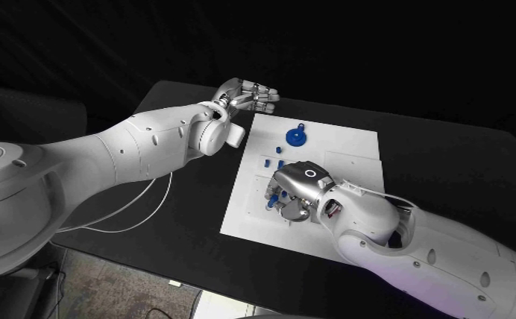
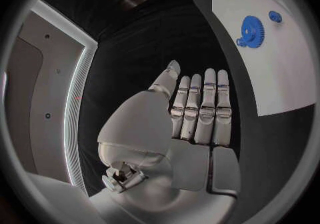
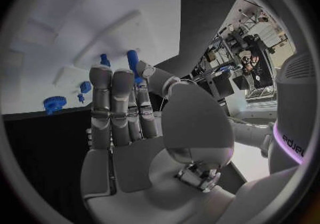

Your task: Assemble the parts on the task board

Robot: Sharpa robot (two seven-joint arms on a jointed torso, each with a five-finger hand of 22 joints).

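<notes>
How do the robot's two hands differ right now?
The left hand hangs over bare black table beside the task board; the right hand is low over the board among the small blue parts. The left hand's fingers lie straight and together, holding nothing. The right hand's fingers are closed on a blue part. Both are silver.

We see our left hand (image 2: 193,114) flat and holding nothing over the dark surface (image 2: 146,37), just beyond the task board (image 2: 280,64), where a blue gear (image 2: 252,31) lies.
</notes>
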